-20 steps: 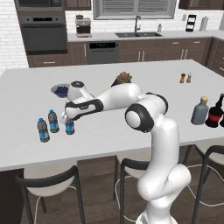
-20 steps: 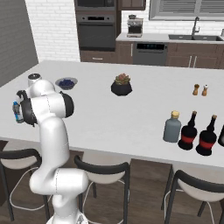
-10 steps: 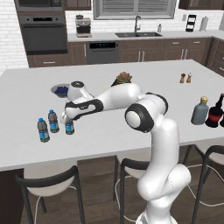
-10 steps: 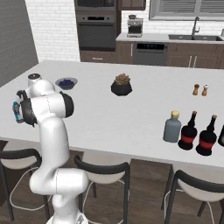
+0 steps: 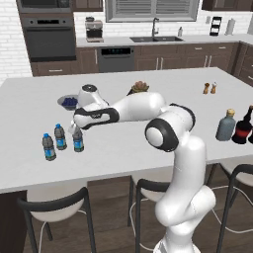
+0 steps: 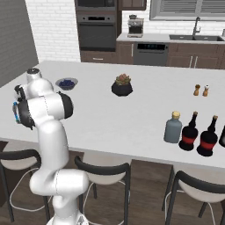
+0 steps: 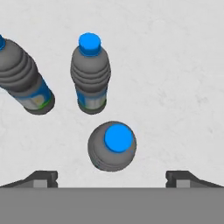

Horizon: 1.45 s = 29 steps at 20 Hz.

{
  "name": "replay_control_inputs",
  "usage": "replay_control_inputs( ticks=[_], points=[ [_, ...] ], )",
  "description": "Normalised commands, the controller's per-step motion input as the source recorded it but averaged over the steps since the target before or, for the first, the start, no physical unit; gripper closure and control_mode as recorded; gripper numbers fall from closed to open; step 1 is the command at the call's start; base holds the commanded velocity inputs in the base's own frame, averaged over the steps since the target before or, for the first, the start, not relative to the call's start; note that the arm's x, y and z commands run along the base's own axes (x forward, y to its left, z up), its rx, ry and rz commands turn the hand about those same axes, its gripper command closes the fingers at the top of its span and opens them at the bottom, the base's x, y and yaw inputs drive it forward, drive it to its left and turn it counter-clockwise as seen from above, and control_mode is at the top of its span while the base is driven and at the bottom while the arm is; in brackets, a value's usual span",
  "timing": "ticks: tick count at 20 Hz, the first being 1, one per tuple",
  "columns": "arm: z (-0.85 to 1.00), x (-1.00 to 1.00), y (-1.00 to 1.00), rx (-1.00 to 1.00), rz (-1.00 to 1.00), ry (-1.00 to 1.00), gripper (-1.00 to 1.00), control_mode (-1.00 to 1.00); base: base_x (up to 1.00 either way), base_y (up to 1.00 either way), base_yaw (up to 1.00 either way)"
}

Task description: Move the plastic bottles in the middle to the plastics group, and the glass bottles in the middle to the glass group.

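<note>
Three small water bottles with blue caps stand close together at the left end of the island: the left one point(image 5: 48, 147), the middle one point(image 5: 60, 137) and the right one point(image 5: 78, 140). My gripper point(image 5: 76, 130) hangs just above the right bottle. In the hand view that bottle point(image 7: 112, 146) stands upright and free below my open gripper point(image 7: 111, 177), with the fingertips point(image 7: 43, 178) wide apart and touching nothing. The other two bottles point(image 7: 89, 74) point(image 7: 24, 78) stand beyond it. Far right, the grey-blue flask point(image 5: 226, 125) point(image 6: 173, 127) stands next to dark red-label bottles point(image 5: 243, 126) point(image 6: 190, 132) point(image 6: 208, 137).
A bowl of dark berries point(image 5: 68, 102) point(image 6: 67, 82) sits just behind the water bottles. A potted plant point(image 5: 140, 88) point(image 6: 122, 85) stands mid-counter, and two small shakers point(image 5: 209, 88) point(image 6: 201, 90) stand at the back right. Stools line the counter's near edge point(image 5: 99, 174).
</note>
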Motion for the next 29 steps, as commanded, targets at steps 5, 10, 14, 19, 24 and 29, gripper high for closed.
replay_control_inputs(
  ticks=[5, 10, 14, 19, 24, 29],
  points=[
    [0.32, -0.67, -0.66, 0.29, -0.06, -0.23, -1.00, -1.00, 0.00, 0.00, 0.00],
    [0.12, -0.90, -0.84, 0.38, -0.02, -0.34, -1.00, -1.00, 0.00, 0.00, 0.00],
    [0.02, -0.80, -0.82, 0.31, -0.03, -0.24, -1.00, -1.00, 0.00, 0.00, 0.00],
    [0.10, -0.71, -0.81, 0.24, -0.07, -0.13, -1.00, -1.00, 0.00, 0.00, 0.00],
    [0.62, -0.69, -1.00, 0.11, -0.20, -0.01, -1.00, -1.00, 0.00, 0.00, 0.00],
    [0.68, -0.42, -0.99, -0.09, -0.21, -0.01, -1.00, -1.00, 0.00, 0.00, 0.00]
  ],
)
